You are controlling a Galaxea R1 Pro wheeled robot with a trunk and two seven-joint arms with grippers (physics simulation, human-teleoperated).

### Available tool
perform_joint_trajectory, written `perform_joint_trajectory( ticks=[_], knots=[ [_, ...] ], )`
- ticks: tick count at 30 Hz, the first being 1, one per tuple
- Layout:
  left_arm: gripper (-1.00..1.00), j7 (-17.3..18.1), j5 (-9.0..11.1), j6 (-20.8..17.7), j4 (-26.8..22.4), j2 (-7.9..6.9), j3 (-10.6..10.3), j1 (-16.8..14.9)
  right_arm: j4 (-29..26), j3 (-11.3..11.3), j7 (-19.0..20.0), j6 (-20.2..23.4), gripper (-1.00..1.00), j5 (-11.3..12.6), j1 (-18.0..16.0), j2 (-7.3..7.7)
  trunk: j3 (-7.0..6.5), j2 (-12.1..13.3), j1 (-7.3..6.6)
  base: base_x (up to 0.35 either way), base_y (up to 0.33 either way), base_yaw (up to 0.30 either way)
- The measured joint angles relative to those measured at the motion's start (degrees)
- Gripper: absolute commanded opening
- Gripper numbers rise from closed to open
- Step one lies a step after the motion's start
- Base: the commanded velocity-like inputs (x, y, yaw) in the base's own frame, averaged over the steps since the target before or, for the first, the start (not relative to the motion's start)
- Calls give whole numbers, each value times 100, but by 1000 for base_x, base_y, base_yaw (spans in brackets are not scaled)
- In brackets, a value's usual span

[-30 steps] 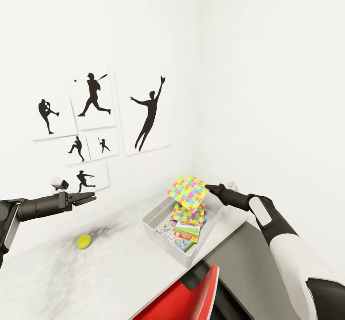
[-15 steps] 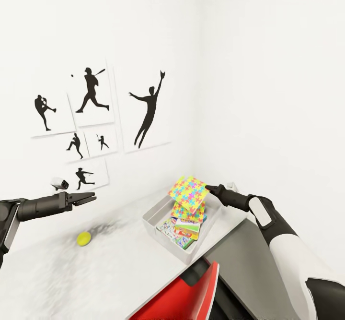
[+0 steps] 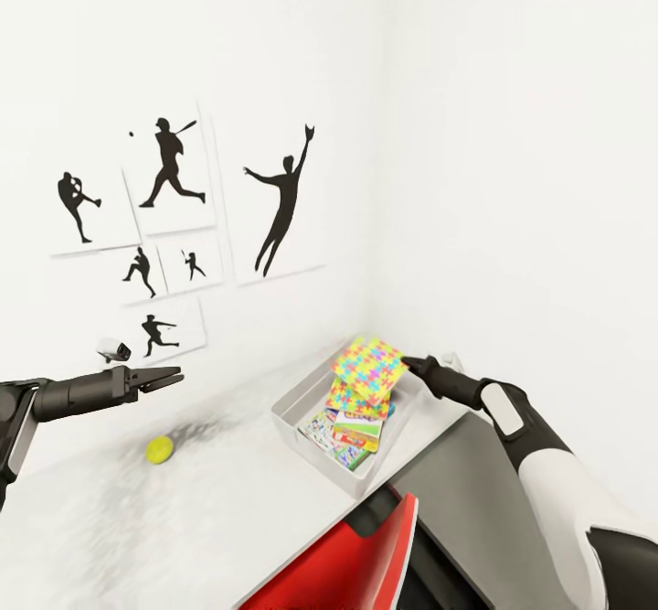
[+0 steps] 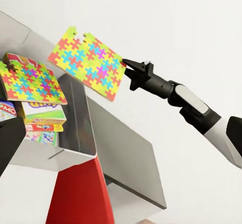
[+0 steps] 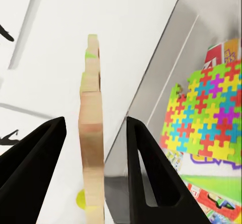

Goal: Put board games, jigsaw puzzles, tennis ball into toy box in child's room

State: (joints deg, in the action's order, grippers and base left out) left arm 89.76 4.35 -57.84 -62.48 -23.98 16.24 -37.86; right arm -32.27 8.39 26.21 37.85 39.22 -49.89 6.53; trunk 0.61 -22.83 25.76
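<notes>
The white walls of the child's room (image 3: pixel 512 134) meet in a corner above the far end of the counter (image 3: pixel 210 519), and black baseball-player silhouette pictures (image 3: pixel 279 198) hang on the wall along the counter's far edge. The counter's pale top joins a lower grey section (image 3: pixel 475 509) at its right end, and a red object (image 3: pixel 352 564) stands against its near edge.

The toy box (image 3: pixel 291 406) sits on the pale top at the far right corner, close to where the two walls meet. Inside it lie the board games (image 3: pixel 340 434), stacked flat; their lids are busy with print, but no word can be read for certain. One jigsaw puzzle (image 3: pixel 355 400) rests on top of them.

The second jigsaw puzzle (image 3: pixel 370 365) is held tilted in the air above the toy box's far right end, clear of the stack. The right pincer (image 3: pixel 408 363) holds it by one edge; in the right wrist view the panel stands edge-on between the two black fingers (image 5: pixel 38 156).

The left pincer (image 3: pixel 174 374) hangs over the counter's left part, its fingers wide apart and carrying nothing.

The tennis ball (image 3: pixel 160 449) lies on the counter top below the left pincer, well apart from the toy box.
</notes>
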Motion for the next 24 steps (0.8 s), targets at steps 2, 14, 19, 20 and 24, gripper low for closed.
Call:
perform_joint_trajectory(
  ticks=[2,14,19,20,24],
  knots=[
    [100,0,0,0,0,0,-2,1,42,9,-1,-8,-100,4,-6,18,17,1,0,0,0,0],
    [100,0,0,0,1,2,-6,3,88,9,-115,-352,-100,-3,-13,29,123,6,-1,0,0,0],
    [100,0,-6,0,3,9,-6,2,84,11,-249,-390,-100,2,-28,-39,170,6,-1,0,0,0],
    [100,0,-5,0,2,9,-6,2,84,10,-252,-390,-100,2,-29,-43,180,6,-1,0,0,0],
    [100,0,-8,0,1,16,-6,2,75,8,-262,-374,-100,23,-32,-72,217,6,-1,0,0,0]
  ],
)
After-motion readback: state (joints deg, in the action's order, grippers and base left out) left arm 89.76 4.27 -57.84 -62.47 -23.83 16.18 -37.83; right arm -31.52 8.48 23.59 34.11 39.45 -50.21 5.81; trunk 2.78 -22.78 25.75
